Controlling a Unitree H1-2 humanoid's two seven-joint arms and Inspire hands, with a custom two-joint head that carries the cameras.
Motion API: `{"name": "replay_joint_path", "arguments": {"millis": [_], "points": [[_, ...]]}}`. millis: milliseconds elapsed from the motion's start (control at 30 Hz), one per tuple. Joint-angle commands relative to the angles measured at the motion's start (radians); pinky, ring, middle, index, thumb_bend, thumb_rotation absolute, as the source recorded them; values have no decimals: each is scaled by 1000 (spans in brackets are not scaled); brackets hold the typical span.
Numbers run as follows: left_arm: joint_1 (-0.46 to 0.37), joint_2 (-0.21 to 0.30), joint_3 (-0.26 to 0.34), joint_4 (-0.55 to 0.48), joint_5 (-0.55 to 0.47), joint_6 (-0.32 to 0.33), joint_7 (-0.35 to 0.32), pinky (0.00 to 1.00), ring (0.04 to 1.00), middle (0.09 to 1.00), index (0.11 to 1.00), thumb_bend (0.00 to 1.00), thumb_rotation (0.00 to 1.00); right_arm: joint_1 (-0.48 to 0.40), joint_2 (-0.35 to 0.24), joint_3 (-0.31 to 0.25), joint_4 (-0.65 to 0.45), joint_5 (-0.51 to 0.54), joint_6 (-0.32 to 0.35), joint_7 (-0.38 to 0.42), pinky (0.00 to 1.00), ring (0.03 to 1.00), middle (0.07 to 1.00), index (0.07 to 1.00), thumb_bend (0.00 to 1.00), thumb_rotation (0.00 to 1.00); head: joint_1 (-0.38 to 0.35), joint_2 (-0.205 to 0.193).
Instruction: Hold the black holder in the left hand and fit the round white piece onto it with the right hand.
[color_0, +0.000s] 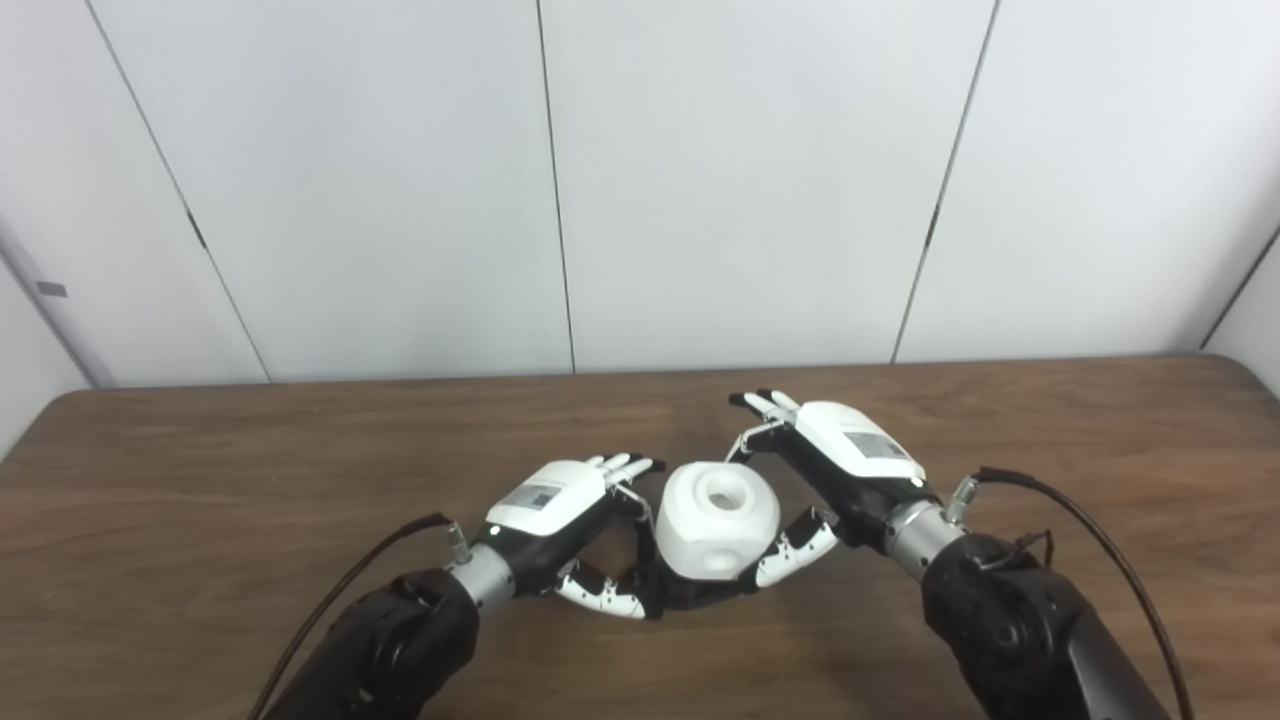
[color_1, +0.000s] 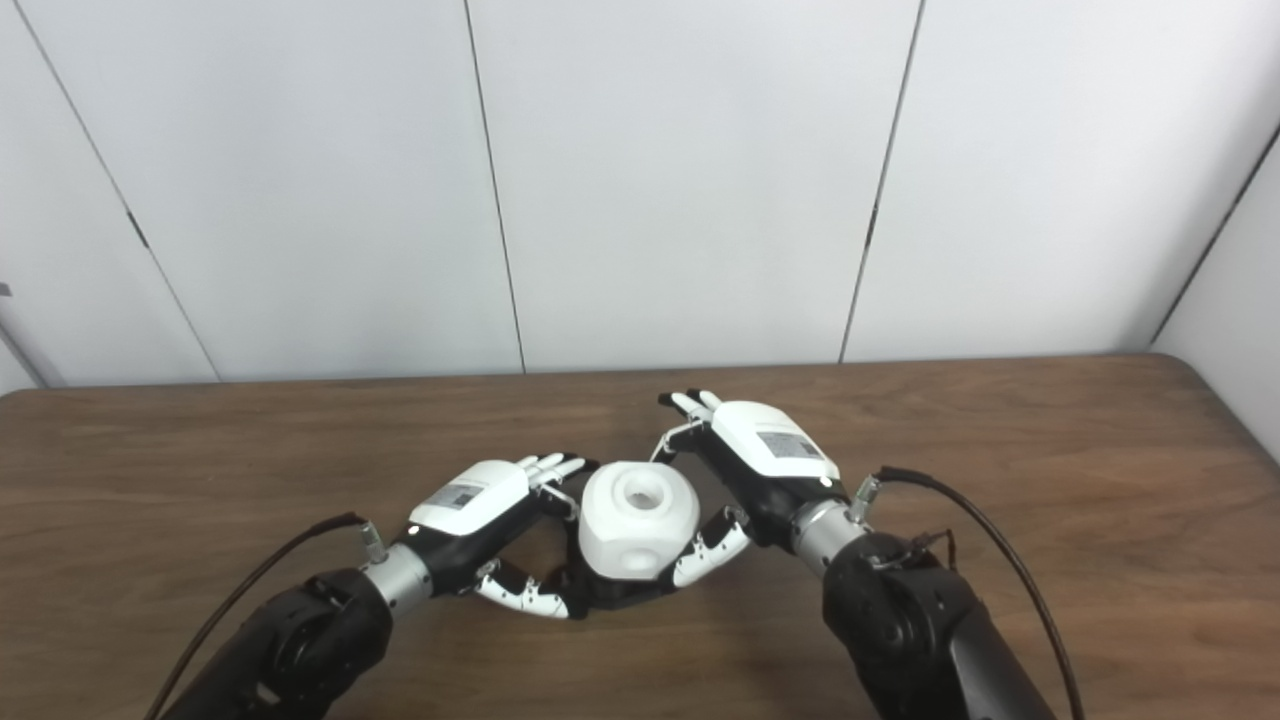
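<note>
The white piece (color_0: 717, 518) sits near the middle of the table, towards the near edge, between the two hands. It is a rounded, blocky shape with a round hole in its top face. Under it, a black holder (color_0: 690, 592) shows only as a dark strip along its lower edge, so the white piece appears to rest on top of it; how fully it is seated cannot be told.

The left hand (color_0: 560, 520) lies just left of the white piece, back upward. Its fingers (color_0: 628, 466) reach towards the piece's far left side, and its thumb (color_0: 600, 595) curls under towards the black holder at the near side. It looks wrapped around the holder, though the contact itself is hidden.

The right hand (color_0: 830, 465) is just right of the white piece. Its fingers (color_0: 765, 405) stretch past the far right side of the piece, spread and apart from it, while its thumb (color_0: 795, 550) lies against the piece's near right side. This hand is largely open, not closed around anything.

The wooden table (color_0: 200, 480) runs across the scene, with a white panelled wall (color_0: 400, 180) behind it.
</note>
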Motion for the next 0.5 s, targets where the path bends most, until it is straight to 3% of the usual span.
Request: {"name": "replay_joint_path", "arguments": {"millis": [0,467], "points": [[-11,1,-1,-16,4,-7,6,1000,1000,974,480,517,48,-14,3,-1,-25,-17,-28,-21,800,1000,963,484,497,143,0,1],[-11,-6,-5,-19,8,3,4,1000,1000,979,480,517,49,-11,4,14,-35,-50,-29,-15,798,1000,961,484,499,143,15,-2]]}}
